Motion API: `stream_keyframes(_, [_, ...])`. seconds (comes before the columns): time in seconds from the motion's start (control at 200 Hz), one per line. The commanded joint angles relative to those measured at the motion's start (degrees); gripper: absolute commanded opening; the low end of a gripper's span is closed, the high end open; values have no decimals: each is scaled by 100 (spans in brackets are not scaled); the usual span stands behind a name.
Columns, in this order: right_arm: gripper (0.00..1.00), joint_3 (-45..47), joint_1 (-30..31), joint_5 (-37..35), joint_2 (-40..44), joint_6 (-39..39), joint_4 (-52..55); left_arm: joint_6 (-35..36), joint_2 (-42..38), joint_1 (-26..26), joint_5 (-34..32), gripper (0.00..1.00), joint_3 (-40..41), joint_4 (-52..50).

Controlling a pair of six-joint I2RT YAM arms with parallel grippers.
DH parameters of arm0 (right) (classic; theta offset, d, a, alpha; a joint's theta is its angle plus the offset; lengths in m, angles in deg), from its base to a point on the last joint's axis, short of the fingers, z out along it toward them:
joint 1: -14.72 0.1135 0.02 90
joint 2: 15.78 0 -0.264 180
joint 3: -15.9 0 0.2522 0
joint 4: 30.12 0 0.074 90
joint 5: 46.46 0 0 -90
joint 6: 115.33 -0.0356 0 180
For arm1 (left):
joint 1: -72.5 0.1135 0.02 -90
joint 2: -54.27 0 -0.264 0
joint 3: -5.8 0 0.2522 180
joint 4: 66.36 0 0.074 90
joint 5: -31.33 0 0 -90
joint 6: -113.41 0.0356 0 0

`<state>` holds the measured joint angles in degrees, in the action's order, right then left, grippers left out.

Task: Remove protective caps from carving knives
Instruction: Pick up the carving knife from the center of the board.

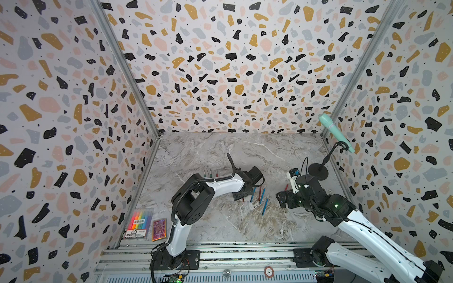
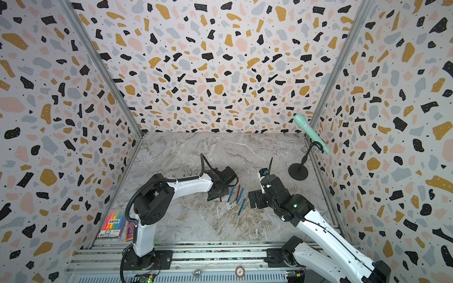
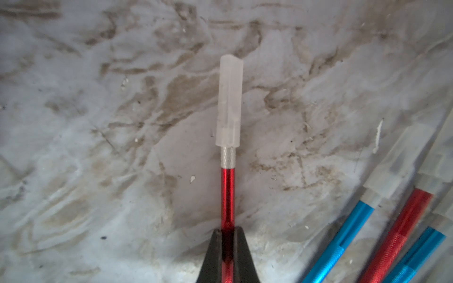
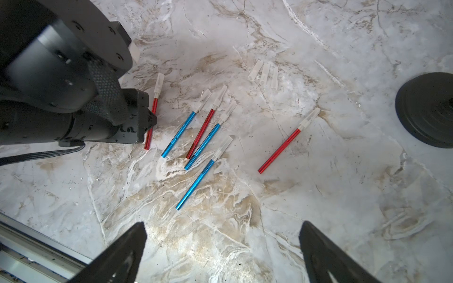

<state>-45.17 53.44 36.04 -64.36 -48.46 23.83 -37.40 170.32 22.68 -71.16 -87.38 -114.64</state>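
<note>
Left pincer point(image 3: 228, 231) clamped on red knife point(image 3: 228, 193) shaft, cap point(image 3: 229, 100) on; right pincer point(image 4: 223, 226) wide open, empty. Should pinch cap, pull straight along shaft.

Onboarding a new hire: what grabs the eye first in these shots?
The loud terrazzo walls all round the cell. Then the left gripper shut on a red knife, cap still on, mid-table beside loose blue and red knives. A mint microphone stands by the right wall.

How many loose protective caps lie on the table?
3, side by side beyond the capped knives: one cap, a second cap, a third cap. Others may hide behind the left arm.
</note>
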Motion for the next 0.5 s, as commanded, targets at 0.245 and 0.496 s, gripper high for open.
stream_keyframes(0.245, [99, 5, 40, -68, 24, -73, -19, 427, -85, 30, 217, 0, 222, 70])
stream_keyframes(0.496, [99, -15, 39, -43, 19, -56, -26, 1261, -1074, 32, 194, 0, 655, 436])
